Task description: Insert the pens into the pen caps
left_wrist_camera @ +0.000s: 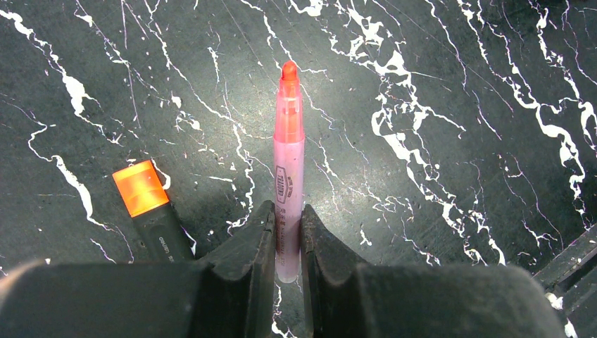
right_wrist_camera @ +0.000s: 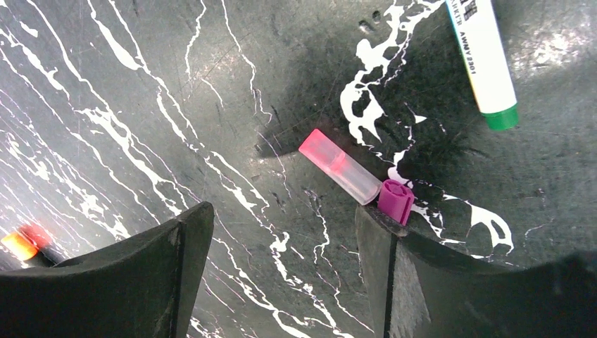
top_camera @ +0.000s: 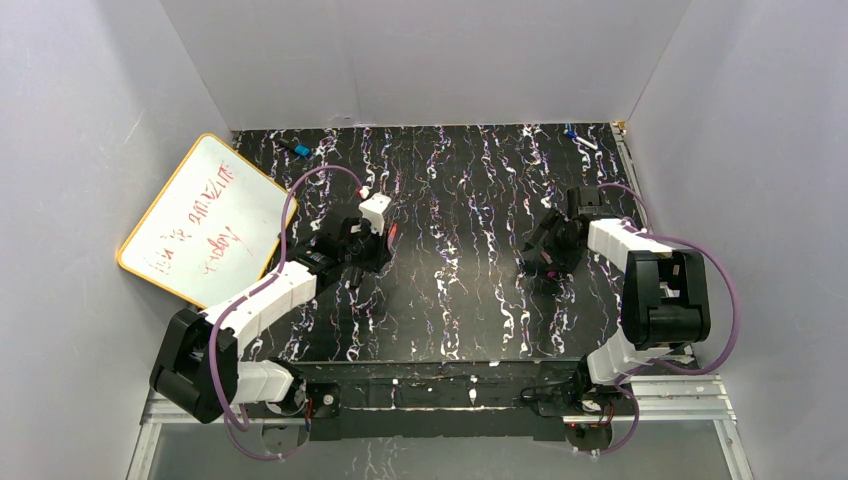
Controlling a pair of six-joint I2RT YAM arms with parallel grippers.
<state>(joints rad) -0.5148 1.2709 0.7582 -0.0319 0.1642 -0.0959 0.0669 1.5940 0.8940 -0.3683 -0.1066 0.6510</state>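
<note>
Right now our left gripper (left_wrist_camera: 287, 239) is clamped on the lower barrel of a pale pink pen (left_wrist_camera: 288, 162). The pen's red-orange tip is bare and points away from the wrist. A black marker (left_wrist_camera: 158, 229) with an orange end lies just to its left.

Our right gripper (right_wrist_camera: 281, 215) hangs low over the table (right_wrist_camera: 141, 84) with its fingers spread wide and nothing between them. A clear pink cap (right_wrist_camera: 339, 167) lies flat ahead of it. A small purple cap (right_wrist_camera: 396, 201) sits at that cap's near end, against one fingertip (right_wrist_camera: 373, 232).

The crowding worries us most. If we close as we stand, we may catch the purple cap instead, or nudge both away. The clear cap is round and could roll or end up held askew, so the tip would miss its mouth. We cannot tell which end is open. We also hold the pen near its tail, so a hard push could swing it in the fingers.
</note>
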